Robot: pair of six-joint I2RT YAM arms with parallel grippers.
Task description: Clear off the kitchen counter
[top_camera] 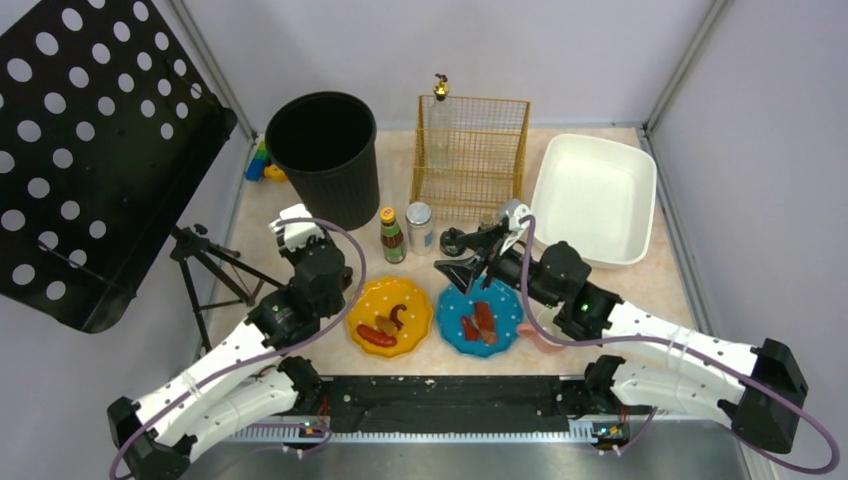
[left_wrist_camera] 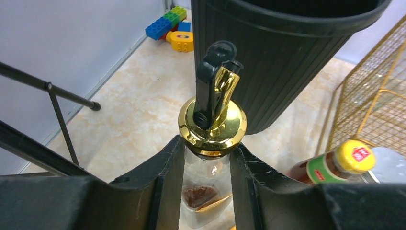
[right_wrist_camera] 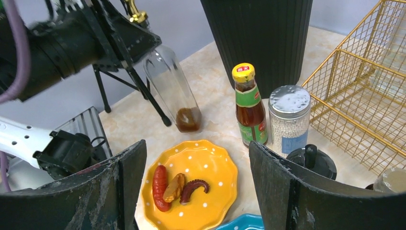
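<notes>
Saw the left gripper [left_wrist_camera: 207, 146] clamped on the leaning bottle [right_wrist_camera: 170, 81] under its gold cap [left_wrist_camera: 213, 122] (right gripper [right_wrist_camera: 195, 146] agape, empty), with the basket [top_camera: 470, 150] lying rightward past the bin [left_wrist_camera: 287, 62].

Kitchen counter [left_wrist_camera: 129, 115]: matt, marbled stone look
Bin [top_camera: 322, 155]: black ribbed plastic
Basket [top_camera: 470, 150]: gold metal wire
Bottle [right_wrist_camera: 172, 86]: clear glass, glossy gold cap
Tub [top_camera: 592, 200]: smooth white

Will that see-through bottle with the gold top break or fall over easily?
It looks like glass, so the bottle would probably crack if dropped. Only a little brown liquid sits at its bottom, so it is likely light. Tall, narrow and leaning, it might tip if the left gripper under the gold cap let go.
</notes>
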